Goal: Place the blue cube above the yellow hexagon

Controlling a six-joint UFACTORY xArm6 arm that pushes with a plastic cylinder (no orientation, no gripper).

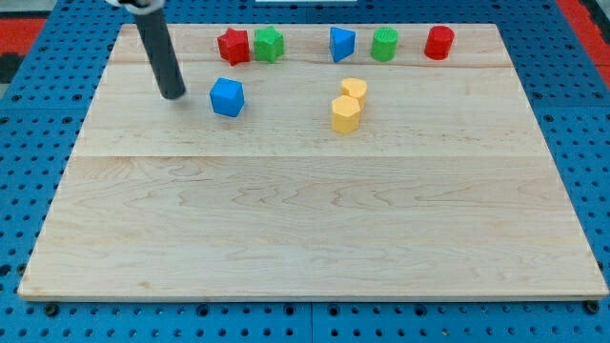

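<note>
The yellow hexagon point(345, 114) lies right of the blue cube point(227, 97) near the board's top edge; my tip point(173, 94), bare, seemingly just left, should push rightward, slightly up.

1. Light is bright and even across the pale wooden tabletop point(305, 219); no corner falls dim.
2. It seems to come from overhead: shadows are short and soft, hugging the base of each block, as under the blue cube point(227, 96) and the yellow hexagon point(345, 113).
3. My tip point(173, 94) casts only a small dark smudge where it meets the wood.
4. No hard glare shows; the blue pegboard point(29, 143) around the board carries a mild sheen.
5. Focus is fair throughout, though small blocks look slightly soft-edged.
6. The rod's upper end, at the view's top, is blurred and cropped.
7. The board's edges run straight, with no clear bending.
</note>
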